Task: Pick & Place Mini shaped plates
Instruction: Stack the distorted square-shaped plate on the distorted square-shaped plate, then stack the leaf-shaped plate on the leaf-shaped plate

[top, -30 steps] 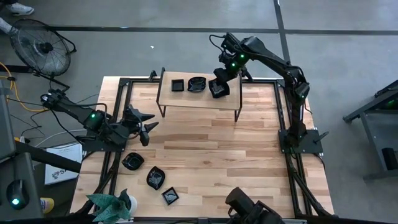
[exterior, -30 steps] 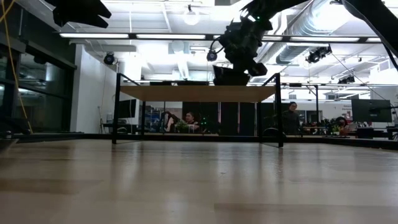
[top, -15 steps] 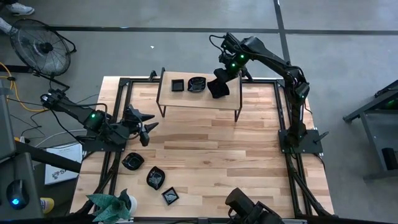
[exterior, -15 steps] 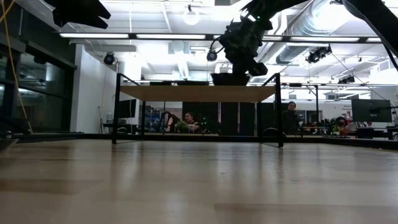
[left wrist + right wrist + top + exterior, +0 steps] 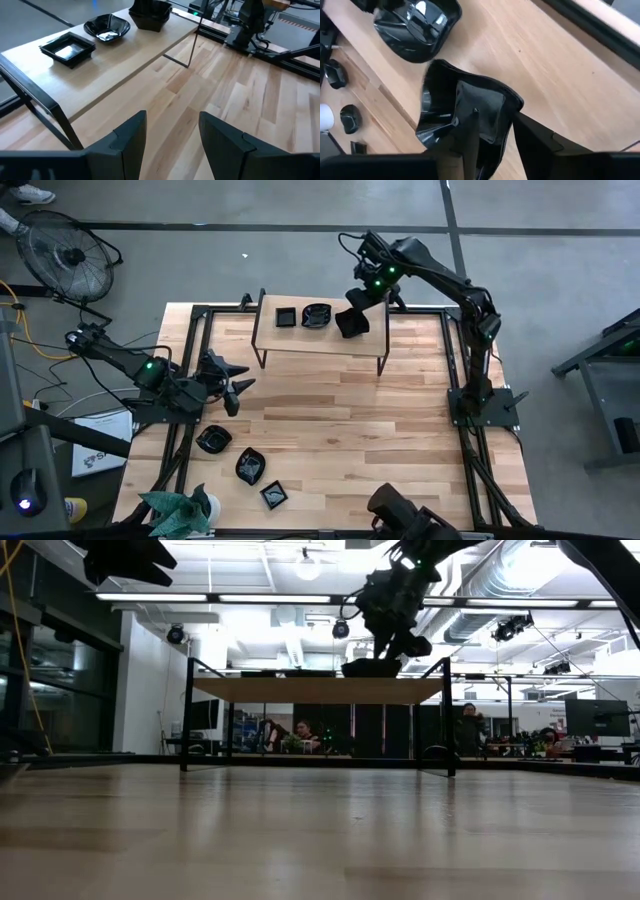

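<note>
Six mini shaped plates show from above. Three sit in a row on the small raised shelf [image 5: 320, 328] at the far side of the tabletop [image 5: 400, 430]: a square plate [image 5: 286, 317] on the left, a roundish plate [image 5: 316, 314] in the middle and a deep wavy-edged plate [image 5: 351, 322] on the right. Three more lie at the near left corner: a round plate [image 5: 213, 440], a leaf-like plate [image 5: 250, 466] and a small square plate [image 5: 273, 496].

The right tool [image 5: 356, 308] hangs over the deep wavy-edged plate [image 5: 465, 117], fingers parted either side of its rim; whether they touch it cannot be told.

The left tool [image 5: 232, 380] hovers over the tabletop's left side, fingers [image 5: 127, 137] apart and empty.

A green plant [image 5: 180, 508] is cut off by the near edge.
</note>
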Motion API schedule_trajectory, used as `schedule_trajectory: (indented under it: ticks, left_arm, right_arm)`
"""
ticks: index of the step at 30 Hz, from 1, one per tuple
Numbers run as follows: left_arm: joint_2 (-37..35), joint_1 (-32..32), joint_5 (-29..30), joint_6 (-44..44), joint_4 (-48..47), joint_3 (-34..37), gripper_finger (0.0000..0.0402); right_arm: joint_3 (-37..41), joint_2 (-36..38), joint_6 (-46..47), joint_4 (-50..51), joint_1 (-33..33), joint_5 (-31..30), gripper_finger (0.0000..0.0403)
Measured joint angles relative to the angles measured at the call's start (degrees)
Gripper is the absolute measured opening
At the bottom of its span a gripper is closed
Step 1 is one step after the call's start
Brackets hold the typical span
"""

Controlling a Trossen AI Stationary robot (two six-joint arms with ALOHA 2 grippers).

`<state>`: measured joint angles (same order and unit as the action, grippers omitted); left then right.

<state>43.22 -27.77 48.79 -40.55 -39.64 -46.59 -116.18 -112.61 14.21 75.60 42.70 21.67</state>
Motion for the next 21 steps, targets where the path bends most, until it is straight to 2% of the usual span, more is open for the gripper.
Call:
schedule_trajectory:
  ticks: [8,14,19,21]
  left_arm:
    - [-0.3,0.0,-1.4,-2.0,-0.2,0.0,0.0179]
    - [-0.2,0.0,-4.8,-3.5,-1.3,0.0,0.0179]
    - [-0.2,0.3,-7.1,-5.7,-4.6,0.0,0.0179]
    - [-0.2,2.2,-11.3,-6.9,-7.4,0.0,0.0179]
  right_arm:
    - [0.0,4.3,-2.3,0.0,0.0,-1.6,0.0149]
    - [0.0,10.3,-3.0,-0.1,-0.8,-2.8,0.0158]
    - [0.0,16.4,-3.9,-0.2,-3.9,-8.7,0.0158]
    - [0.0,18.4,-4.0,-0.2,-5.9,-12.3,0.0158]
